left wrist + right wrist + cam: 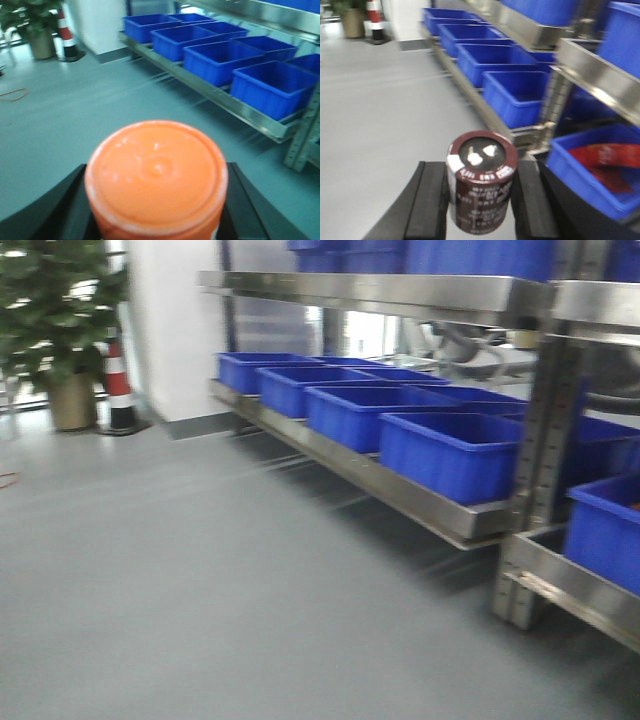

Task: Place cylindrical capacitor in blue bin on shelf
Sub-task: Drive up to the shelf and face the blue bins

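Observation:
The cylindrical capacitor (481, 182), dark brown with white print and two metal terminals on top, stands upright between my right gripper's (481, 200) black pads, which are shut on it. My left gripper (156, 212) is shut on an orange-lidded round jar (156, 170) that fills the lower part of the left wrist view. The shelf (400, 488) is a shiny steel rack running along the right, with a row of blue bins (450, 455) on its low tier. In the right wrist view the closest blue bin (580, 175) lies just right of the capacitor. Neither gripper shows in the front view.
A red packet (607, 160) lies in the closest bin. A perforated upright post (545, 470) stands between rack sections. A potted tree (60, 320) and a striped traffic cone (118, 390) stand far left by a white wall (175, 330). Grey floor (200, 580) stretches ahead.

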Robot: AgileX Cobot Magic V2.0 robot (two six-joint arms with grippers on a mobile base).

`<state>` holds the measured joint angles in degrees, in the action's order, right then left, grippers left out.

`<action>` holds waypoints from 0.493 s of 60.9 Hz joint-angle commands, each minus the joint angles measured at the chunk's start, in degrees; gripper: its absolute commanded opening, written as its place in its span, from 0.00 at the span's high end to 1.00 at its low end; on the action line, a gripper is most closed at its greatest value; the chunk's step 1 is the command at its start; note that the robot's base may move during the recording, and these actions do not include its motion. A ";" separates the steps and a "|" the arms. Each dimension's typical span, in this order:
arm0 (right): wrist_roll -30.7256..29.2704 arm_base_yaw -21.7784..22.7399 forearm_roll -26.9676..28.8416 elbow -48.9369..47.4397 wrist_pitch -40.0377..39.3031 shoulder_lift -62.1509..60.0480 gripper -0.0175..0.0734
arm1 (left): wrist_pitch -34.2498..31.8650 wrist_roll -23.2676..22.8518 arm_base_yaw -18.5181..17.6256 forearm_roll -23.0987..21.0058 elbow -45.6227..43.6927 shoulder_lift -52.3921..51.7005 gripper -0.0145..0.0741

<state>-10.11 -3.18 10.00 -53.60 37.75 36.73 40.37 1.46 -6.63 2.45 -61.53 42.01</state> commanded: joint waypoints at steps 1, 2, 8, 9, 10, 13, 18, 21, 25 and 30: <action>-0.49 -0.17 0.10 0.04 -2.23 -0.34 0.99 | -1.01 -0.01 -0.39 -0.08 -0.16 -0.15 0.96; -0.49 -0.17 0.10 0.04 -2.23 -0.34 0.99 | -1.01 -0.01 -0.39 -0.08 -0.16 -0.15 0.96; -0.49 -0.17 0.10 0.04 -2.23 -0.34 0.99 | -1.01 -0.01 -0.39 -0.08 -0.16 -0.15 0.96; -0.49 -0.17 0.10 0.04 -2.23 -0.34 0.99 | -1.01 -0.01 -0.39 -0.08 -0.16 -0.15 0.96; -0.49 -0.17 0.10 0.04 -2.23 -0.34 0.99 | -1.01 -0.01 -0.39 -0.08 -0.16 -0.15 0.96; -0.49 -0.17 0.10 0.04 -2.23 -0.34 0.99 | -1.01 -0.01 -0.39 -0.08 -0.16 -0.15 0.96; -0.49 -0.17 0.10 0.04 -2.23 -0.34 0.99 | -1.01 -0.01 -0.39 -0.08 -0.16 -0.15 0.96; -0.49 -0.17 0.10 0.04 -2.23 -0.34 0.99 | -1.01 -0.01 -0.39 -0.08 -0.16 -0.15 0.96; -0.49 -0.17 0.10 0.04 -2.23 -0.34 0.99 | -1.01 -0.01 -0.39 -0.08 -0.16 -0.15 0.96; -0.49 -0.17 0.10 0.04 -2.23 -0.34 0.99 | -1.01 -0.01 -0.39 -0.08 -0.16 -0.15 0.96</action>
<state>-10.11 -3.18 10.00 -53.60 37.75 36.73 40.37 1.46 -6.63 2.45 -61.53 42.01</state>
